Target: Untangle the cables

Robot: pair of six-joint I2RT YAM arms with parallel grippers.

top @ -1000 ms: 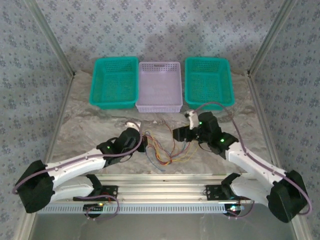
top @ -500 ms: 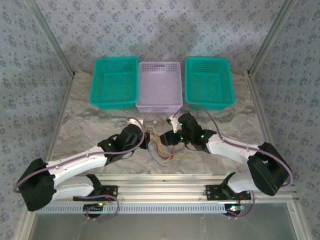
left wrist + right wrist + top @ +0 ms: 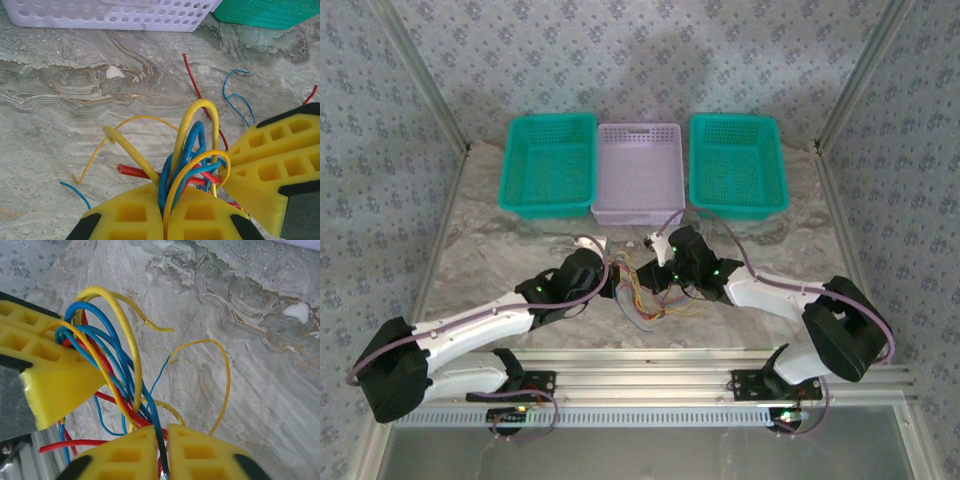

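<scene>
tightly, right gripper [image 3: 162, 439] pinches cables [image 3: 133, 409].

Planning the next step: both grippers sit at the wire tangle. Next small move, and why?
Probably ease the right gripper slowly away from the left gripper. Both are shut on the same bunch of thin red, yellow and blue wires, close together; a gentle pull should separate strands.

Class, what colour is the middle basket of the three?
Pale lilac. The middle basket shows best in the top external view.
</scene>
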